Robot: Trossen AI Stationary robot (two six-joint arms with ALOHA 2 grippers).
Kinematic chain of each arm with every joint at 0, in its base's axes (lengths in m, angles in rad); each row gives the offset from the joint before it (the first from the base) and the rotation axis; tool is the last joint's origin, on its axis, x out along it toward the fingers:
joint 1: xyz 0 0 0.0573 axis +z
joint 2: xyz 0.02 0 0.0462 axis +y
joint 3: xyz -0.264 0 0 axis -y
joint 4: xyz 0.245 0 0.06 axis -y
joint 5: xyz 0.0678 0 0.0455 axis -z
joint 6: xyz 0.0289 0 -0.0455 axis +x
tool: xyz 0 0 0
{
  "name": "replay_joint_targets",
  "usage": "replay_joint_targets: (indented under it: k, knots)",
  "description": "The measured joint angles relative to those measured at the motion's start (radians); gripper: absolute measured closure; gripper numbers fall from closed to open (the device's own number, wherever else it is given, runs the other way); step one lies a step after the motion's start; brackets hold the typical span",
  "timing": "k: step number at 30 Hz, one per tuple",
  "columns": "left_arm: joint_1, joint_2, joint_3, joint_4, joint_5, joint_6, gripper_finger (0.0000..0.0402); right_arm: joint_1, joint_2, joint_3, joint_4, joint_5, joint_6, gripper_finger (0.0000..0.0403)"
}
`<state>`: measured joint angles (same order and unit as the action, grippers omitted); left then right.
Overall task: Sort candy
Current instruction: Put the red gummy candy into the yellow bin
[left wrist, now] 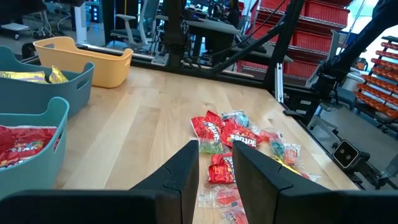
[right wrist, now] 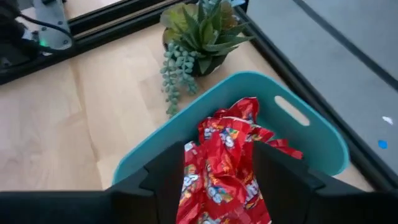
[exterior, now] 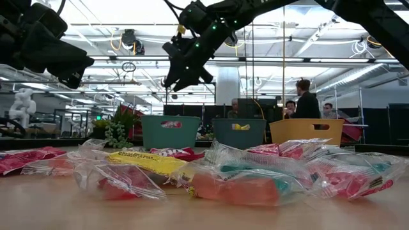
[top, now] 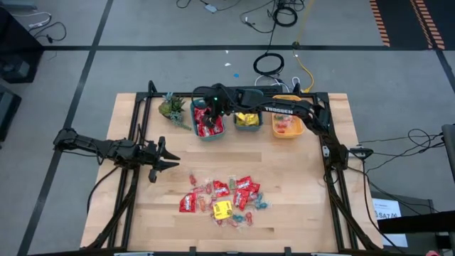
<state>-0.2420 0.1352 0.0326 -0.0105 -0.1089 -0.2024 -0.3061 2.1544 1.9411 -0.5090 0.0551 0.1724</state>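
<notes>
Left gripper (top: 165, 158), near the bench's (top: 298, 213) left edge: fingers spread, nothing between them, pointing toward the loose candy pile (top: 226, 199) by the front edge. Plant (top: 171, 107) at the back edge, just beside the teal bin of red packets (top: 208, 122). Right gripper (right wrist: 217, 174) hangs directly over that bin, fingers parted above the red packets, gripping none. Next along the back edge: a teal bin with yellow packets (top: 247, 119), then a yellow bin (top: 287, 126) with pink-orange pieces.
</notes>
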Motion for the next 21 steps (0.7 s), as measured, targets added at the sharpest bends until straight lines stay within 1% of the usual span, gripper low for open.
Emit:
replay_joint_targets:
  k: [6, 12, 19, 21]
  knots:
    - [0.000, 0.000, 0.000, 0.000, 0.000, 0.000, 0.0294, 0.012, 0.000, 0.000, -0.019, -0.064, 0.025, 0.0223]
    - [0.000, 0.000, 0.000, 0.000, 0.000, 0.000, 0.0294, 0.055, 0.000, 0.000, -0.037, -0.137, 0.025, 0.0226]
    - [0.000, 0.000, 0.000, 0.000, 0.000, 0.000, 0.0294, 0.173, -0.001, 0.000, -0.071, -0.135, 0.024, 0.0227]
    - [0.000, 0.000, 0.000, 0.000, 0.000, 0.000, 0.0294, 0.214, -0.001, 0.000, -0.069, -0.107, 0.006, 0.0227]
